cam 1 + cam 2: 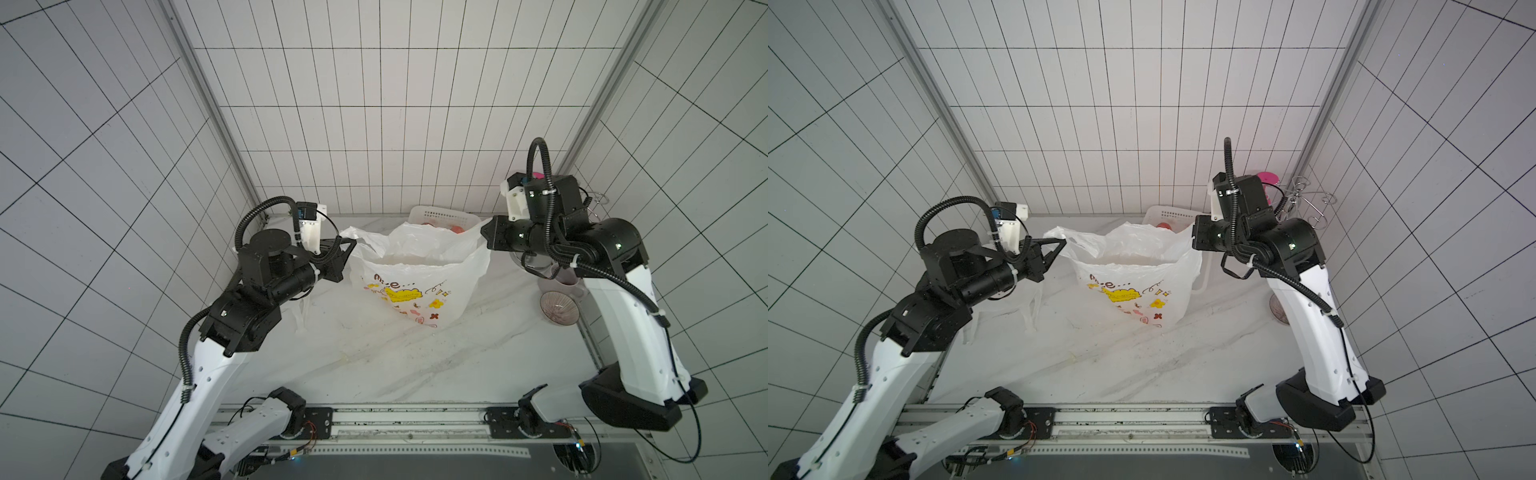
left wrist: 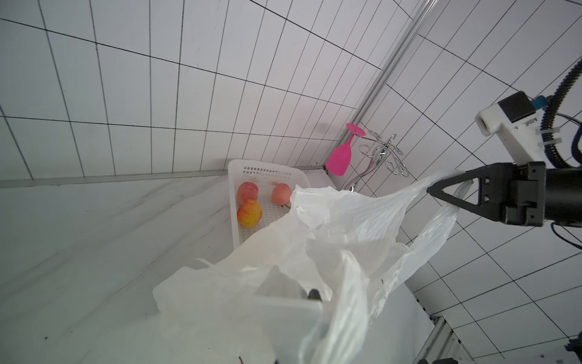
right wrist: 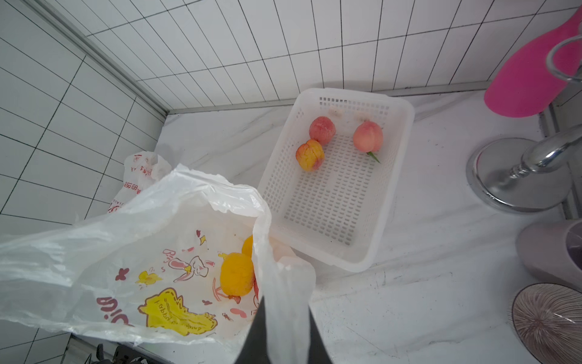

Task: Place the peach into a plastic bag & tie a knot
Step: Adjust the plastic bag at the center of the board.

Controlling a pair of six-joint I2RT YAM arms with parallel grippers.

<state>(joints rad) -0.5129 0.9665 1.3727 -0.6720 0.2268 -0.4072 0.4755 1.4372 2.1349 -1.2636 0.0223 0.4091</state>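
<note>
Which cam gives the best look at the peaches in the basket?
Right wrist: all three peaches lie unobstructed in the basket. Left wrist shows them smaller, one edged by the bag. In both top views the bag hides nearly all.

On the table (image 1: pixel 374 365) the plastic bag (image 1: pixel 415 286) stands before a basket (image 3: pixel 330 201) holding three peaches (image 3: pixel 368 137).

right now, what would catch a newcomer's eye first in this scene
The printed white plastic bag stands at mid-table, stretched open between the left gripper and the right gripper, each shut on a handle, with a yellow fruit inside. Behind it, by the back wall, a white basket holds three peaches. A hot-pink glass hangs from a chrome rack in the back right corner.
</note>
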